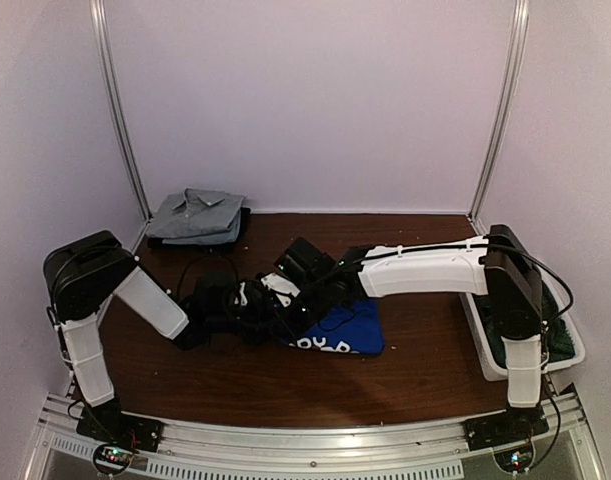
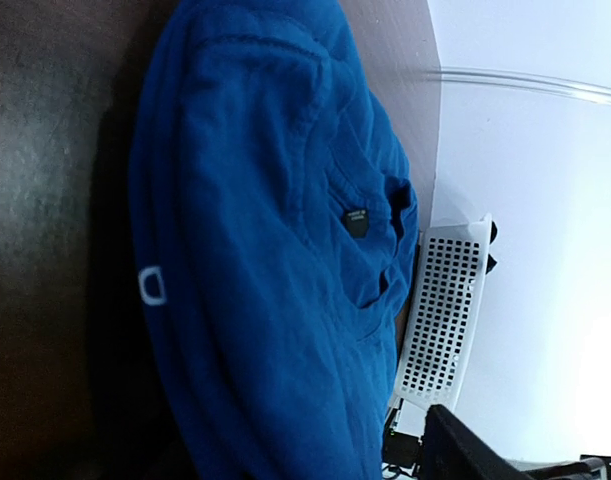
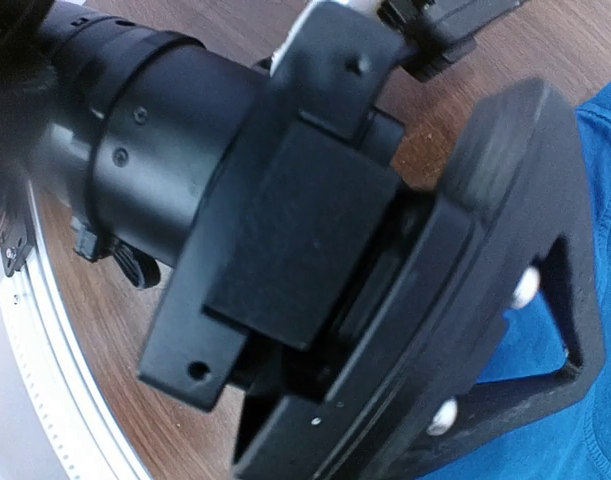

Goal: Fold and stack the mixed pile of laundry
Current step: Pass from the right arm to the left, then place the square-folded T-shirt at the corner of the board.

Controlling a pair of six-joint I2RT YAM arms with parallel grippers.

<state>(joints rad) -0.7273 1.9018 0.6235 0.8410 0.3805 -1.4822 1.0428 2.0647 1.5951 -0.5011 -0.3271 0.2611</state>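
The dark wooden worktop (image 1: 415, 380) carries everything; the right arm (image 1: 425, 272) reaches across it from the right and the left arm (image 1: 150, 305) from the left, and they meet just left of centre. A white perforated bin (image 1: 495, 372) stands at the right edge with something dark green (image 1: 559, 337) in it. The royal-blue garment (image 1: 347, 328) lies folded in the middle of the worktop, well apart from the bin, with white lettering (image 1: 325, 346) along its near edge. At the back left a folded grey shirt (image 1: 195, 213) sits on a dark piece (image 1: 242, 226), so a stack is begun and, by my reading, the blue piece is the one being worked on. The left hand (image 1: 247, 303) sits at the garment's left side, with blue cloth filling its own camera view; it is still open but closing, and not yet gripping. The right hand (image 1: 297, 305) is closed, right against the other, though whether it pinches cloth is hidden. The chief risk, I judge, is the crowding: the two hands are so close that a further move could knock one against the other. A grip that takes only the top layer could pull the folds open; a sideways drag could slide the whole garment rather than fold it.
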